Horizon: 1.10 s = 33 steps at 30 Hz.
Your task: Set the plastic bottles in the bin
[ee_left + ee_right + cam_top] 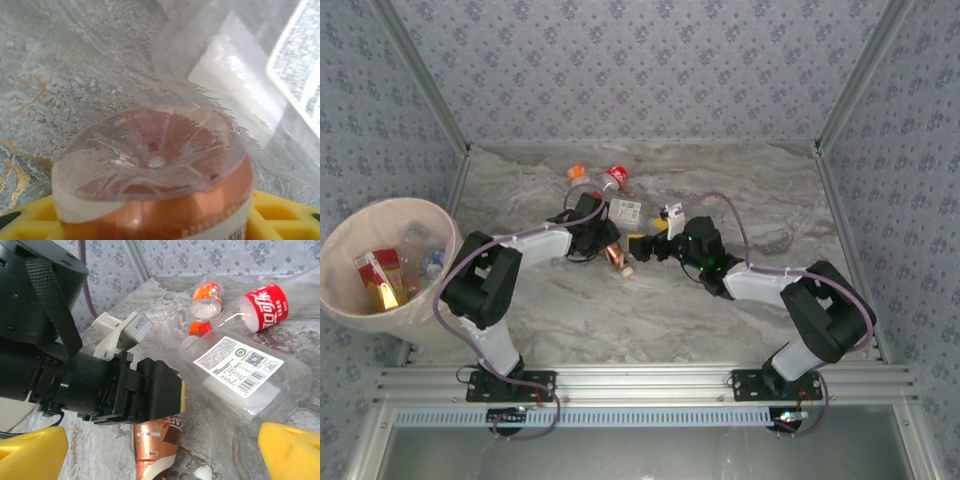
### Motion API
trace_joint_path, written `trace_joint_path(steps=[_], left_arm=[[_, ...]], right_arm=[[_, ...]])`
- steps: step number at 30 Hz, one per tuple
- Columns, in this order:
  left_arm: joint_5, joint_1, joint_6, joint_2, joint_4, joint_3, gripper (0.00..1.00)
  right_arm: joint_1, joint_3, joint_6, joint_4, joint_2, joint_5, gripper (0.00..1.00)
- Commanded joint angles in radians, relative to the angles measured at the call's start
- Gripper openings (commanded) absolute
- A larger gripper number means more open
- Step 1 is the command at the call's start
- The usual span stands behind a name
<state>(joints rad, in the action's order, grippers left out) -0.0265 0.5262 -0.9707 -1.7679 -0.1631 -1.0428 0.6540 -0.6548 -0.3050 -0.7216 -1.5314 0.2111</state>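
Several plastic bottles [382, 278] already lie in the bin [345, 262] off the counter's [760, 200] left edge; at least four remain mid-counter. The left end effector [603, 243] clamps a clear copper-labelled bottle [155, 440]. Beside it lie a large white-labelled bottle [245, 375], a red-labelled bottle [262, 305] and an orange bottle [207, 297]. The right end effector [162, 437] gapes wide, empty.

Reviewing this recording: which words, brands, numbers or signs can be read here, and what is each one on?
"可口可乐" (Coca-Cola in Chinese), white script on the red-labelled bottle.
Large clear bottle: white label with a barcode, a QR code and a green round mark; its print is too small to read.
Copper-labelled bottle: white letters, partly hidden, unreadable.
Orange-labelled bottle: emblem too blurred to read.
Red and yellow item in the bin: too small to read.
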Motion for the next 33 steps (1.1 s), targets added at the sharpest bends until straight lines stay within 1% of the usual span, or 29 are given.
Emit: trace_joint_path(steps=[1,9,14,28,30,33], left_arm=[[-0.053,0.007,0.078,0.079,-0.029,-0.022,0.53],[-0.132,0.006,0.167,0.241,-0.057,-0.013,0.53],[-0.191,0.007,0.249,0.339,-0.09,-0.031,0.53],[-0.362,0.0,0.452,0.519,-0.228,-0.225,0.52],[-0.376,-0.008,0.474,0.552,-0.233,-0.247,0.53],[-0.364,-0.04,0.493,0.609,-0.236,-0.279,0.52]], right_arm=[[-0.005,0.018,0.027,0.02,0.049,-0.062,1.0],[-0.006,0.02,0.06,0.06,0.124,-0.112,1.0],[-0.005,0.021,0.061,0.072,0.161,-0.129,1.0],[-0.004,0.009,0.063,0.073,0.191,-0.145,1.0],[-0.002,0.01,0.064,0.076,0.192,-0.147,1.0],[-0.004,0.009,0.066,0.079,0.192,-0.148,1.0]])
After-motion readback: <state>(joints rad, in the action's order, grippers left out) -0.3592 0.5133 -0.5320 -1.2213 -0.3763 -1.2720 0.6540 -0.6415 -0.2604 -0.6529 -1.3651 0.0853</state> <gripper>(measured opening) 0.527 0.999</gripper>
